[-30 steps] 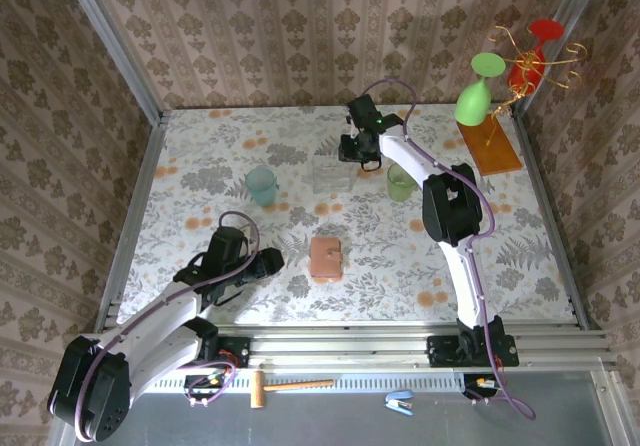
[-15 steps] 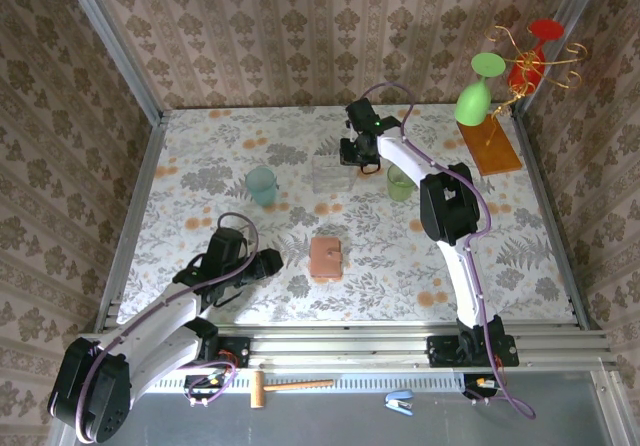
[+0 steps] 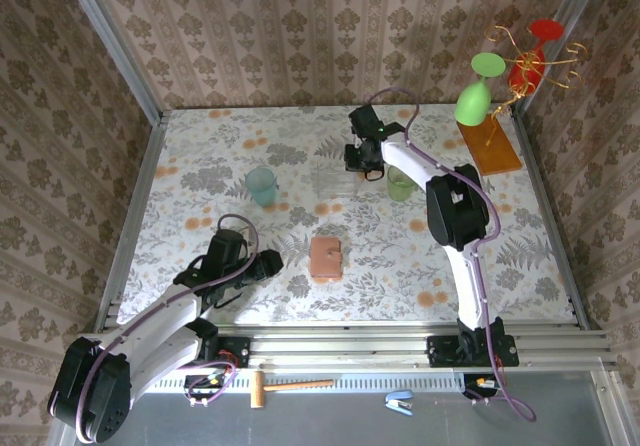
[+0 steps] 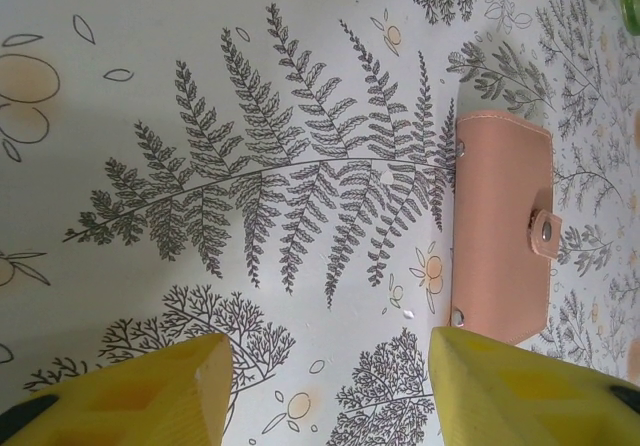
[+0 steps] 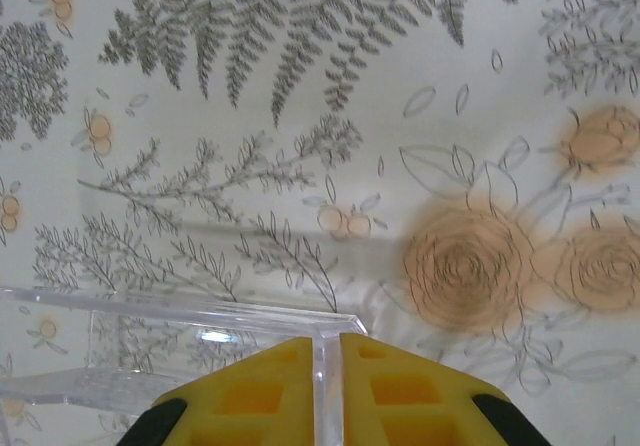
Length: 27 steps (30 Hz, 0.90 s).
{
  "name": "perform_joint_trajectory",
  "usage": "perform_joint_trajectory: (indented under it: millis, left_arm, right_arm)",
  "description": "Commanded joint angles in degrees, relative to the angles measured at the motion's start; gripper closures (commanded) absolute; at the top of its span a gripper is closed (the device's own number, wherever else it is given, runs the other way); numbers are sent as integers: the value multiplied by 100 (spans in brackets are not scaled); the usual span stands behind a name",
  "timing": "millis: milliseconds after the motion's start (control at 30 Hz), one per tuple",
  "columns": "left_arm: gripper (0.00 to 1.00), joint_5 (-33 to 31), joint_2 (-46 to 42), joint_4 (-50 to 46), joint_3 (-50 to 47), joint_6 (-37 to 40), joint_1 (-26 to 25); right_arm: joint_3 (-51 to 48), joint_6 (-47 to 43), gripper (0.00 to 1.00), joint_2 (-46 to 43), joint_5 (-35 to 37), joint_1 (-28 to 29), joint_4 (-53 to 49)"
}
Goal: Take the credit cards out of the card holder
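Your right jaws have just closed on the wall of the clear box (image 5: 200, 311), not on the card holder (image 4: 503, 228). Your left jaws stand half open.

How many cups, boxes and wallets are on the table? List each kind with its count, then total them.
Cups: 2, the teal cup and the green cup
Boxes: 1, the clear box
Wallets: 1, the tan wallet
Total: 4
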Motion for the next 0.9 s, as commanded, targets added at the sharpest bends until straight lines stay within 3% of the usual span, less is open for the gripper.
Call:
perform_joint_trajectory:
  millis: [0,467,867]
  left_arm:
    - [45,65,-22,162,-119,-62,56]
    - [45,205,184,405,-147,-52,56]
    - [45,328,437,590,-104,-4,56]
  right_arm:
    - [-459,291,89,-479,257,115,105]
    - [-1750,876,88,-1188,680,667,468]
    - [-2042,1036,84,-1353,755,815,565]
